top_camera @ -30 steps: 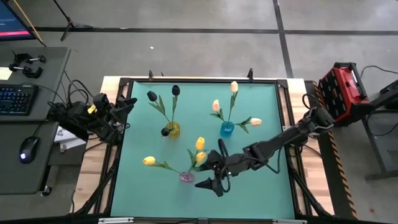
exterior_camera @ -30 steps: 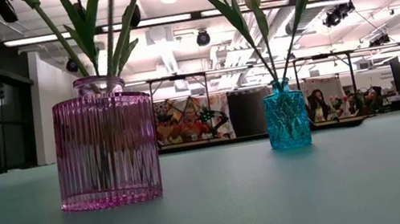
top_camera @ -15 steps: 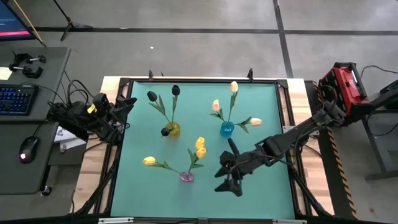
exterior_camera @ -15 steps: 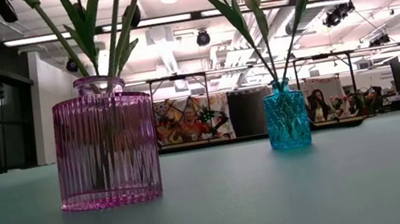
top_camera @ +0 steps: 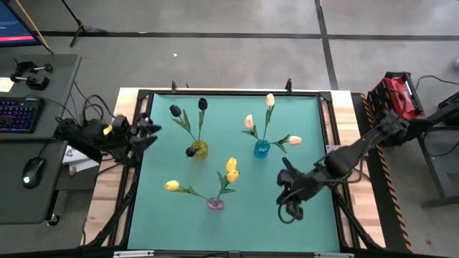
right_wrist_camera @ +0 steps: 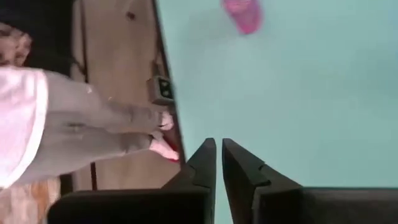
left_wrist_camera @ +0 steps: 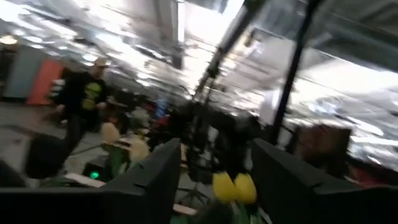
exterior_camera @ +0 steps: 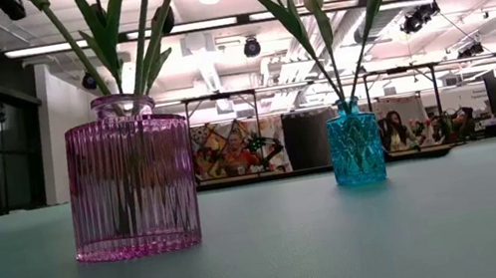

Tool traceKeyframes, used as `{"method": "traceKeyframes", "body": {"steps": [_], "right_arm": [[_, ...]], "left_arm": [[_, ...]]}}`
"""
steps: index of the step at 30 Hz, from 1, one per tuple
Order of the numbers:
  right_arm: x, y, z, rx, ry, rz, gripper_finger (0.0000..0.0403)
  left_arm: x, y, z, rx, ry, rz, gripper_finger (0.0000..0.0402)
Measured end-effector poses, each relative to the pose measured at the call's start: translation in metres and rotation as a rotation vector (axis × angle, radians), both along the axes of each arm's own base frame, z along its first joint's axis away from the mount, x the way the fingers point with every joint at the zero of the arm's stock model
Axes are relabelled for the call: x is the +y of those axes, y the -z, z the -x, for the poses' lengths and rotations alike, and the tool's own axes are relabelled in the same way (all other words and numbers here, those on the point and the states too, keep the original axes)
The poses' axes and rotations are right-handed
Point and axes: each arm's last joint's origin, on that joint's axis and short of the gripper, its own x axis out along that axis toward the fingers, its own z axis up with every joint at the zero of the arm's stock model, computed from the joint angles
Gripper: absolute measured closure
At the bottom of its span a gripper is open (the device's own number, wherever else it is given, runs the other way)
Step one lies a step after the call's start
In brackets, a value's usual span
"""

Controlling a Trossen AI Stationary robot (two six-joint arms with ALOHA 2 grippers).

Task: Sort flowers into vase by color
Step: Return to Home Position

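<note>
Flowers (top_camera: 231, 169) all stand in vases. Right hand (right_wrist_camera: 218, 149) clenched, empty, near purple vase (top_camera: 215, 203). Retract high, clear of stems. Left hand (top_camera: 152, 135) released, at table (top_camera: 308, 115) edge.

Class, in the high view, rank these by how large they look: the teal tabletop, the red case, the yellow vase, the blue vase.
1. teal tabletop
2. red case
3. yellow vase and blue vase: these look alike, so no ranking.
</note>
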Motion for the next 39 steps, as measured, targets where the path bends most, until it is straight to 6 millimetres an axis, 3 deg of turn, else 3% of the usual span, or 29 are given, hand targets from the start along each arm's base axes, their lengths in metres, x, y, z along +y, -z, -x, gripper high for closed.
{"method": "traceKeyframes", "body": {"steps": [3, 9, 14, 20, 25, 32, 35, 39], "right_arm": [[-0.014, -0.007, 0.010, 0.014, 0.061, 0.019, 0.0382], [-0.042, -0.028, 0.027, -0.081, 0.207, 0.047, 0.0398], [-0.053, -0.041, 0.040, -0.155, 0.320, 0.052, 0.0402], [-0.049, -0.042, 0.049, -0.185, 0.359, 0.058, 0.0402], [-0.032, -0.011, 0.058, -0.099, 0.360, 0.027, 0.0403], [-0.013, 0.061, 0.079, -0.180, 0.346, -0.190, 0.0403], [-0.022, 0.091, 0.085, -0.291, 0.330, -0.228, 0.0403], [-0.049, 0.123, 0.087, -0.463, 0.307, -0.189, 0.0403]], "left_arm": [[-0.003, 0.017, -0.006, -0.029, 0.042, -0.056, 0.0257], [-0.001, 0.059, -0.014, -0.070, 0.015, -0.080, 0.0388], [0.005, 0.077, -0.012, -0.113, -0.028, -0.094, 0.0396], [0.011, 0.079, -0.012, -0.092, -0.010, -0.106, 0.0401], [0.014, 0.081, -0.013, -0.069, 0.024, -0.051, 0.0401], [0.014, 0.082, -0.013, -0.068, 0.018, -0.051, 0.0401], [0.014, 0.082, -0.013, -0.069, 0.017, -0.051, 0.0401], [0.014, 0.082, -0.013, -0.063, 0.016, -0.051, 0.0401]]}}
